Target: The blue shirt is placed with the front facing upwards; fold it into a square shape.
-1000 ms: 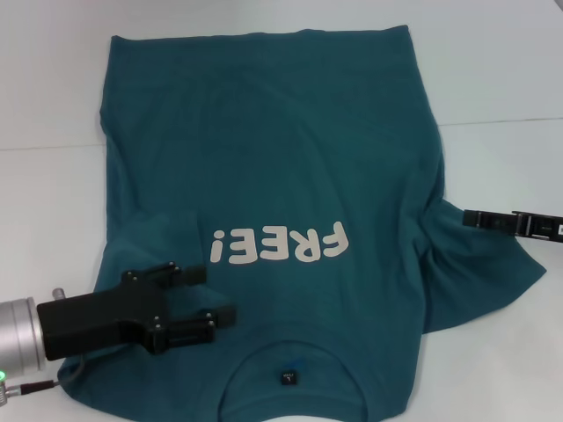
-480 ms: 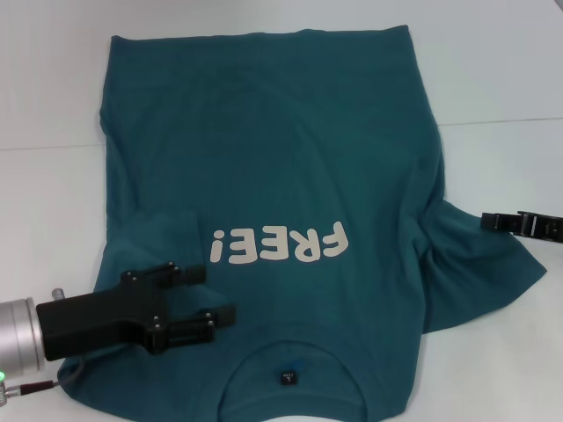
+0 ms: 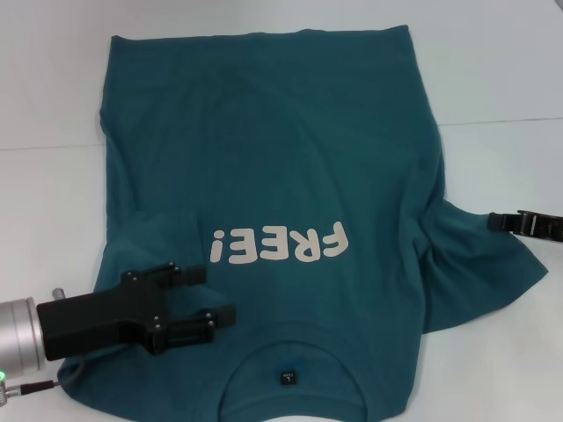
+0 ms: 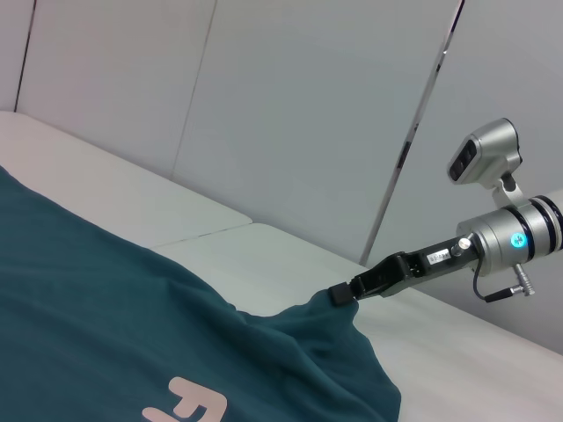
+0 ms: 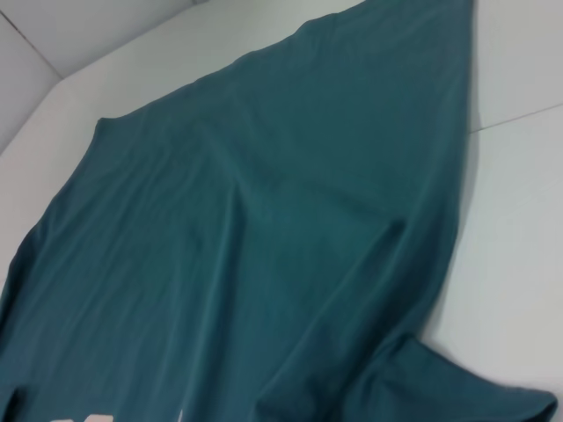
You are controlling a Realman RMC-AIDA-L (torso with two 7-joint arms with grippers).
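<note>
Shirt (image 3: 273,176) spread flat; left claw (image 3: 209,303) gapes above its chest, right claw (image 3: 498,221) pinching its sleeve edge.

A lab-like test room: bare white table (image 3: 501,79), plain grey wall panels (image 4: 290,105).

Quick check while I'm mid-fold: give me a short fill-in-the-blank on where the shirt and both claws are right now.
1. The dark teal-blue cotton T-shirt lies on the white table with its off-white print reading ____.
2. The left claw hovers with its fingers ____ above the shirt.
3. The right claw is at the shirt's ____ sleeve.

Missing words: FREE!; open; right
</note>
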